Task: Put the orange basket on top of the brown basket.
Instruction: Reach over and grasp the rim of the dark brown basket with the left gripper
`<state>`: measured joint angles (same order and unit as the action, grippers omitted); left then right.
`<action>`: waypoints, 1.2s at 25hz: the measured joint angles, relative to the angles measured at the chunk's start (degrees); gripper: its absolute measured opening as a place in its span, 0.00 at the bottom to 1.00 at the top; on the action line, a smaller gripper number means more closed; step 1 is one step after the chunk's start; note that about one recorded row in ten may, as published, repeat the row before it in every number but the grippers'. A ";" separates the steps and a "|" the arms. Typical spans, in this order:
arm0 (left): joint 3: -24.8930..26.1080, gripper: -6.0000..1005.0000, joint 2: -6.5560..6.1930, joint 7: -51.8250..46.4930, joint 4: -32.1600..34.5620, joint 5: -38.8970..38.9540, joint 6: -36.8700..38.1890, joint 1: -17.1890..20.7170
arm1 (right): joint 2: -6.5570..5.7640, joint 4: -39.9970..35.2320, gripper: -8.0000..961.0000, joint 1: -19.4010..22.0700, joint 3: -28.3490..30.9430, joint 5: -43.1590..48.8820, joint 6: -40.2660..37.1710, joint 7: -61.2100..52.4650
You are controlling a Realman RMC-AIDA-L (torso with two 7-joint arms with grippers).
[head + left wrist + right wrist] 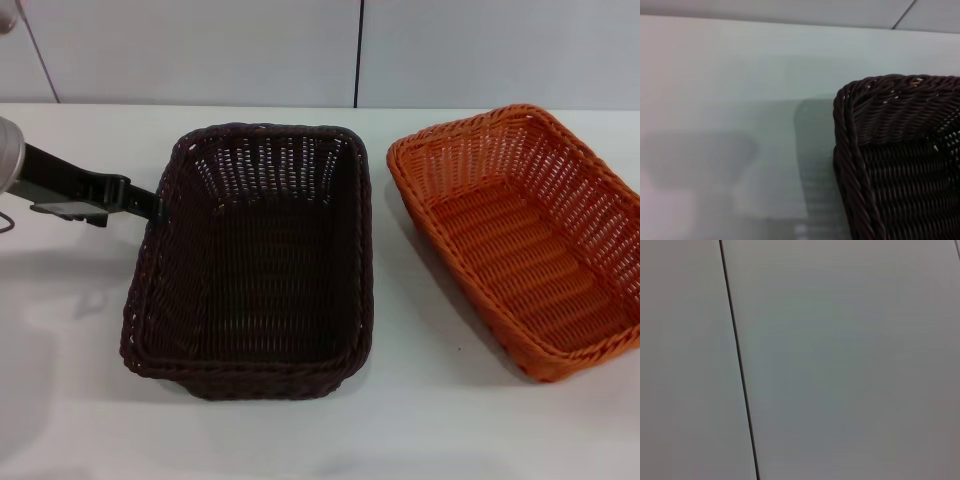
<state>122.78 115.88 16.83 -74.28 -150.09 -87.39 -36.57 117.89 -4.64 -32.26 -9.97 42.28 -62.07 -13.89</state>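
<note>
A white table (80, 420) is filling the head view, with a pale panelled wall (200, 50) running behind it. Two rectangular woven baskets are sitting on the table side by side, close but apart. The brown basket (255, 260) is lying near the middle, very dark, with a braided rim. The orange basket (520, 240) is lying on the robot's right, turned at a slight angle, empty, its sloping open-weave sides showing the table through the gaps.

The left gripper (150, 203) is reaching in low from the left edge, its dark tip right at the brown basket's left rim; its fingers are spread; whether it is touching cannot be told. The left wrist view is showing only a corner of the brown basket (890, 150) and bare table (715, 100). The right gripper is not appearing anywhere; its wrist camera is facing only wall panels (850, 360).

The orange basket is looking light and fairly stiff, with some springiness in the weave. The braided rim on a long side is probably offering the surest pinch; the sloping wall may slip.
</note>
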 joint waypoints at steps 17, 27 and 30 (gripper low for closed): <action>-1.44 0.78 1.63 2.50 3.80 -1.60 3.06 0.09 | 0.26 0.15 0.85 0.62 0.31 0.00 0.92 0.00; -1.87 0.40 1.63 2.61 1.29 -1.80 2.24 -0.09 | 0.32 -0.19 0.85 0.88 0.33 0.00 1.56 0.00; -1.87 0.31 1.57 2.73 0.77 -1.80 1.82 -0.24 | 0.32 -0.30 0.85 0.89 0.43 0.00 1.59 0.00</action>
<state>120.91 117.45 19.56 -73.51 -151.89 -85.57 -36.81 118.21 -4.94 -31.37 -9.55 42.28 -60.48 -13.88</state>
